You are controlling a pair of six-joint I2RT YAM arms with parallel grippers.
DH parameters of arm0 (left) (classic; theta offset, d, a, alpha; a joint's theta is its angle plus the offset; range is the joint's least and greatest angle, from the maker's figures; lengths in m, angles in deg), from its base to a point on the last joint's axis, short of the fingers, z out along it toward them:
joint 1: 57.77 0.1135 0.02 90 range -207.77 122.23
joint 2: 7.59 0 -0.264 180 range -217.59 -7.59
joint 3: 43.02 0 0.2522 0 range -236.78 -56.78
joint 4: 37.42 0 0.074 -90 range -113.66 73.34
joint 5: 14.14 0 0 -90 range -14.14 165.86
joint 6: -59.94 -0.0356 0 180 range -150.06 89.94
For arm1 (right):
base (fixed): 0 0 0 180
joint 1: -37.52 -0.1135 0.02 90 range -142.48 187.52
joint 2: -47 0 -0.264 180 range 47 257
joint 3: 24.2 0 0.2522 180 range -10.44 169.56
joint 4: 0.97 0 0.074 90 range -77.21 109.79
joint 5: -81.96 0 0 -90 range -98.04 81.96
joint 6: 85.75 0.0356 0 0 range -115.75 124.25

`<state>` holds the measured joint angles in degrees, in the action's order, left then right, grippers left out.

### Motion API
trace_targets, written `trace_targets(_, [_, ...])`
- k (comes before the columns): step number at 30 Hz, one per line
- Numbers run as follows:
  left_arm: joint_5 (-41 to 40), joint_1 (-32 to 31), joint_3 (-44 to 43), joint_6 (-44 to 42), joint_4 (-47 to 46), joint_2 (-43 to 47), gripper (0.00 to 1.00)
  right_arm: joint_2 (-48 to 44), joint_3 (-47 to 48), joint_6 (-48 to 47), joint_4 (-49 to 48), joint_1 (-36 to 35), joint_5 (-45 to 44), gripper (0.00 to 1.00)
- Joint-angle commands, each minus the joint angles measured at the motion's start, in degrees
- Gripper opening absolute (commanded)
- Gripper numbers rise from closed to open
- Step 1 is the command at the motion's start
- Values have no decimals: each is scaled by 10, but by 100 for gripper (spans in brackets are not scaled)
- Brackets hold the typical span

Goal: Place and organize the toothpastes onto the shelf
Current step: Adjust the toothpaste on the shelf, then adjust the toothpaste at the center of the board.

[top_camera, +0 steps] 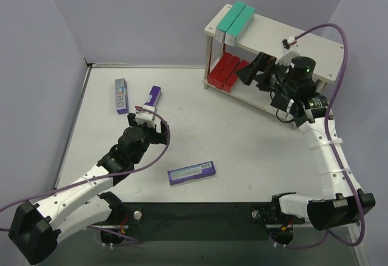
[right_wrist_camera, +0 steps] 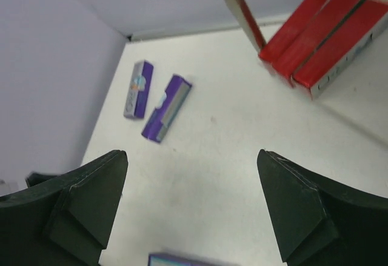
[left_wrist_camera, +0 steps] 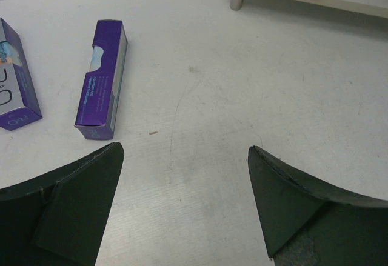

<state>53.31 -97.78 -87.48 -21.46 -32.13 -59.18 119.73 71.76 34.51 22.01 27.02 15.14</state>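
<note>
The shelf (top_camera: 273, 36) stands at the back right. Two teal toothpaste cartons (top_camera: 236, 19) lie on its top board and several red cartons (top_camera: 229, 71) on its lower board. Three purple cartons lie on the table: one far left (top_camera: 121, 95), one beside it (top_camera: 154, 98), one near the front (top_camera: 191, 172). My left gripper (top_camera: 148, 123) is open and empty, just short of the second purple carton (left_wrist_camera: 102, 79). My right gripper (top_camera: 254, 72) is open and empty, raised in front of the shelf next to the red cartons (right_wrist_camera: 321, 33).
A shelf leg (right_wrist_camera: 242, 11) stands close to the right gripper. Grey walls close the table at the left and back. Purple cables trail from both arms; one loops over the shelf's top board (top_camera: 315, 31).
</note>
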Motion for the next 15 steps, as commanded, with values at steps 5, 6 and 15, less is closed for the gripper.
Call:
trace_targets(5, [27,3,-32,-21,84,40,95,-72,-137,-239,172,-117,5,97])
trace_targets(6, [24,3,-28,-26,84,47,95,-72,-146,-261,185,-137,-8,98])
trace_targets(15, [-89,5,28,-142,59,111,96,34,-163,-436,279,-368,-141,100])
